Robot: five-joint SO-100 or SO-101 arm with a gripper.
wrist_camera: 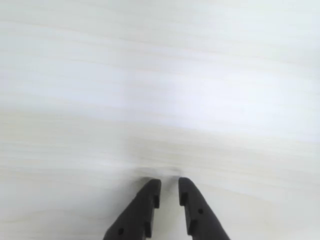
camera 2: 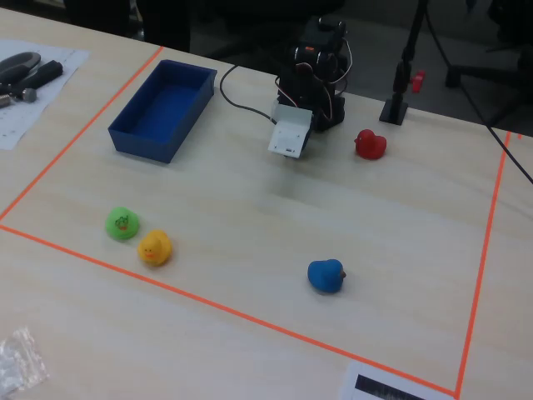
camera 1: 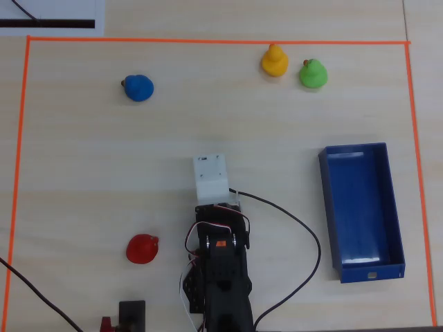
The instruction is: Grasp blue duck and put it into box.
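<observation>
The blue duck sits alone on the pale wooden table at the upper left of the overhead view, and at the front centre of the fixed view. The box, a long blue tray, lies empty at the right of the overhead view and at the back left of the fixed view. My gripper shows in the wrist view as two black fingers with only a narrow gap, nothing between them, over bare table. In the overhead view the white wrist housing hides it, well apart from the duck and the box.
A red duck sits left of the arm base. A yellow duck and a green duck sit side by side at the top. Orange tape frames the work area. A black cable loops right of the arm.
</observation>
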